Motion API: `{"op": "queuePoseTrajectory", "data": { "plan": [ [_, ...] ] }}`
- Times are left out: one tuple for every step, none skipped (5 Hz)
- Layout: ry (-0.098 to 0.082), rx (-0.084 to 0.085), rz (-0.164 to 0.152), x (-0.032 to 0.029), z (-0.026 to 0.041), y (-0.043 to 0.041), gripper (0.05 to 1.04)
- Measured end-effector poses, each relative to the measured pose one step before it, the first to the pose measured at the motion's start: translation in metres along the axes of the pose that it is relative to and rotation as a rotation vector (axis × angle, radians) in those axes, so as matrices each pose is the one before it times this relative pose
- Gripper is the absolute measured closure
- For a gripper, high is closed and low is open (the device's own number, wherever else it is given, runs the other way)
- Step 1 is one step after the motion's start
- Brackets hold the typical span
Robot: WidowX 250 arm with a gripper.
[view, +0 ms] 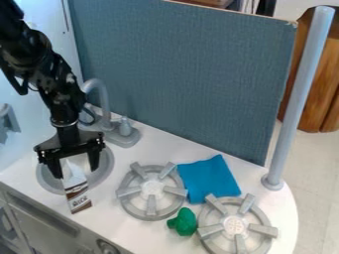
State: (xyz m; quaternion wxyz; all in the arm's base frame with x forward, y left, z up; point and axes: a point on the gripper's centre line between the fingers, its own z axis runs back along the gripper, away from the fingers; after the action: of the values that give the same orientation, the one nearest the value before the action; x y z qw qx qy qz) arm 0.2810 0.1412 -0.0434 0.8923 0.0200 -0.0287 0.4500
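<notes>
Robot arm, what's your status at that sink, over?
Gripper over the sink, fingers apart at the upper end of a carton. Carton reaches past the near rim. Faucet close behind.

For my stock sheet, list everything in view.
Carton: one, white and brown, between the fingers
Sink: one, grey, beneath gripper
Faucet: one, grey, behind sink
Burners: two, grey, countertop
Cloth: one, blue, by burners
Lumpy object: one, green, between burners
Pole: one, grey, right
Panel: one, blue-grey, behind
Countertop: one, white, centre
Arm: one, black, upper left
Gripper: one, black, over sink
</notes>
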Motion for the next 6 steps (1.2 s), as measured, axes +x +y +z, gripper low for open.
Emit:
{"op": "queuePoseTrajectory", "data": {
  "plan": [
    [-0.0501,-0.0132,0.0235,0.00256,-0.00678,0.00054,0.083],
    [-0.0196,-0.0071,0.01,0.002,-0.00607,-0.00085,0.083],
    [-0.0304,-0.0018,0.0367,0.00327,-0.00851,0.00012,0.083],
    [-0.0089,-0.0114,0.0245,0.00022,-0.00968,-0.00185,0.083],
    [-0.022,0.0213,0.021,0.00829,-0.00884,-0.00043,0.083],
    [-0.0159,0.0291,0.0096,0.00569,-0.01295,0.00034,0.083]
  ]
}}
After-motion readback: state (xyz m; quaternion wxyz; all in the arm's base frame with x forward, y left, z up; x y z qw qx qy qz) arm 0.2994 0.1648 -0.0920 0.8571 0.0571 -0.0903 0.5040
